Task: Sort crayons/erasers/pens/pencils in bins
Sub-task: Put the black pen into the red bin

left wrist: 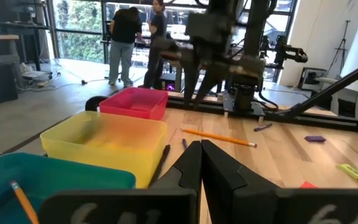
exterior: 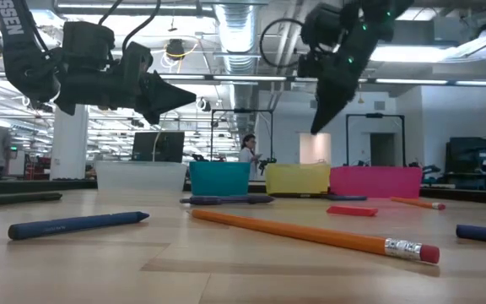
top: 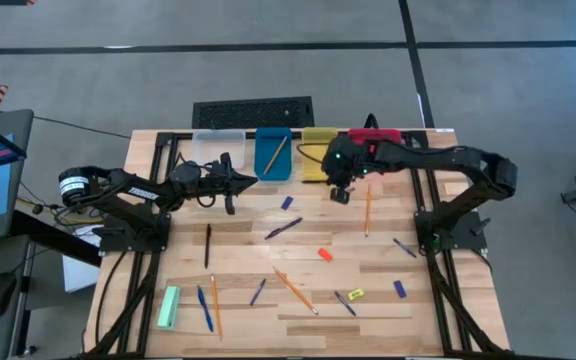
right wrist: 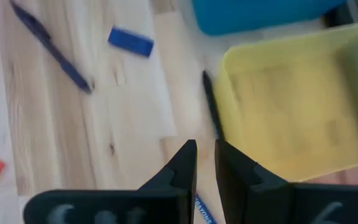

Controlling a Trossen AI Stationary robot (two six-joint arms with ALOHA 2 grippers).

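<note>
A: From the high view, where are the bins?
B: In a row at the far edge of the tabletop: clear bin, blue bin with an orange pencil leaning inside, yellow bin, red bin. The left claw hangs just in front of the clear and blue bins; the right claw hangs just in front of the yellow one.

A: And the loose pieces?
B: Spread over the wood: a blue eraser, an orange-red eraser, a yellow eraser, another pencil beside the right claw, a black pen and a dark blue pen

A: The low view?
B: Both claws are up off the tabletop, the left claw pointing sideways, the right claw pointing down above the yellow bin. A long pencil lies in front.

A: Left wrist view?
B: The left claw has its fingers pressed together, nothing between them. The yellow bin and red bin lie ahead.

A: Right wrist view?
B: The right claw shows a narrow gap, nearly closed and holding nothing. It is over bare wood beside the yellow bin, with a dark pen along that bin's wall and the blue eraser farther off
</note>
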